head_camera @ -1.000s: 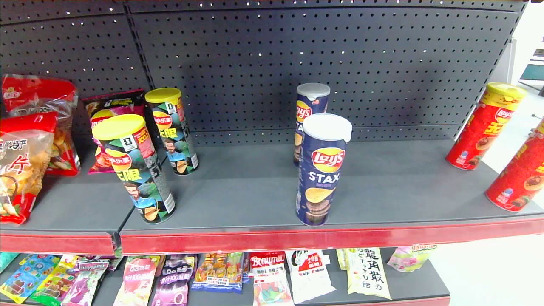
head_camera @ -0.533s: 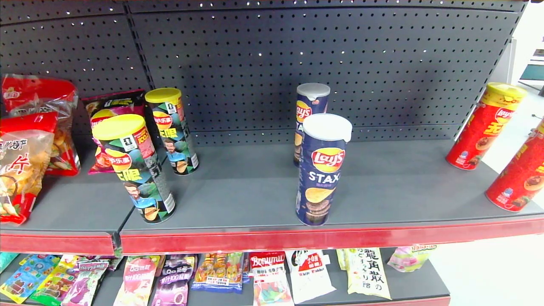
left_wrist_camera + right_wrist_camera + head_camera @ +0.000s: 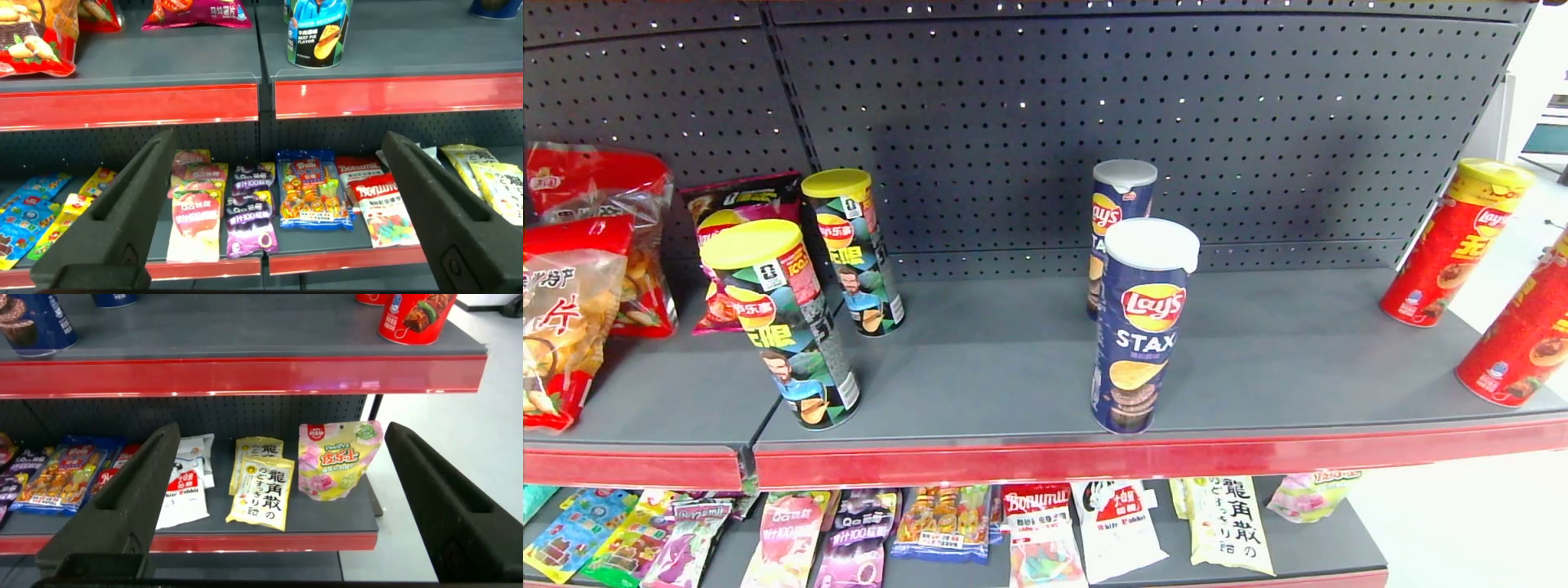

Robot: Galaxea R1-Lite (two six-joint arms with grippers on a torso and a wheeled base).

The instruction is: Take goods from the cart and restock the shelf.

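Both hands empty, nothing gripped.

- Left hand (image 3: 278, 143): fingers spread wide, held level with the lower shelf (image 3: 359, 260). Facing it is a row of candy pouches (image 3: 245, 208) lying flat.
- Right hand (image 3: 283, 429): also wide open, at the same lower level further toward the right end. In front of it are a white packet (image 3: 186, 482), two yellow packets (image 3: 263, 486) overlapping, and a pink-green pouch (image 3: 339, 457) propped against the back panel.

Upper shelf (image 3: 1013, 367), red front lip, goods standing on it:
- Two blue cans in the middle. The front blue can (image 3: 1143, 327) is upright near the lip. The rear blue can (image 3: 1119, 204) is right behind it, close to the pegboard (image 3: 1258, 122).
- Two yellow-lidded cans on the left. The front one (image 3: 780, 327) is near the lip and the rear one (image 3: 854, 253) is further back. Both are upright.
- Two red cans at the right end. The rear red can (image 3: 1454, 245) has a yellow lid. The front red can (image 3: 1523, 335) is partly cut off at the frame edge.
- Snack bags (image 3: 572, 310) are stacked at the far left, with a dark-red bag (image 3: 735, 212) behind the yellow-lidded cans.
- There is an open stretch of shelf between the yellow-lidded cans and the blue cans, and another between the blue cans and the red ones.
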